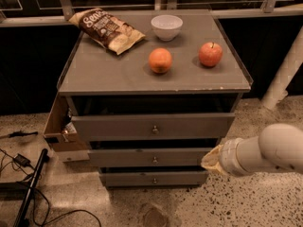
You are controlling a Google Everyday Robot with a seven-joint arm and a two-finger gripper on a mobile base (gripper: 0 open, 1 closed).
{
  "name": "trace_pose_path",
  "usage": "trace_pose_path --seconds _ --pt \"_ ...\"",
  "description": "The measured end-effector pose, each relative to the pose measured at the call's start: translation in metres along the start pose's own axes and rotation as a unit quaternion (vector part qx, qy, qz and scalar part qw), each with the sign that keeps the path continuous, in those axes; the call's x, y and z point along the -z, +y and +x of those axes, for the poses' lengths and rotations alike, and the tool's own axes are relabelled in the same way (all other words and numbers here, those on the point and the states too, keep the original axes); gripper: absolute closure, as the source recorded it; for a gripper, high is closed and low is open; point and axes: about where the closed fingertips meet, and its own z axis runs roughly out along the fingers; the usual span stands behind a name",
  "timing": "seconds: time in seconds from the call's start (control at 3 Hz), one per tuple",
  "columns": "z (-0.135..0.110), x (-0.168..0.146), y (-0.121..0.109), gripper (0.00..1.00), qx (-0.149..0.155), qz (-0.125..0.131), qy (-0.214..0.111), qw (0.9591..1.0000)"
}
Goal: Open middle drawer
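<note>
The middle drawer is the second of three grey fronts on the cabinet, with a small round metal knob at its centre. It stands slightly proud of the bottom drawer and set back from the wider top drawer. My gripper, a tan tip on a white arm, comes in from the right. It sits at the right end of the middle drawer's front, well right of the knob.
On the cabinet top lie a chip bag, a white bowl, an orange and a red apple. An open cardboard box stands at the cabinet's left side. Cables and a black pole lie on the floor at the left.
</note>
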Motion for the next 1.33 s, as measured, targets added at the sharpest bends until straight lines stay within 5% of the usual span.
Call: trace_pose_path --seconds 0.33,1.0,1.33 --pt "0.016 -0.043 -0.011 1.0 -0.002 0.017 -0.026 0.9995" --pt "0.066 -0.156 -0.021 1.0 -0.05 -0.009 -0.032 0.9982" --pt "0.071 -0.168 -0.016 0.84 -0.057 -0.018 -0.033 0.9977"
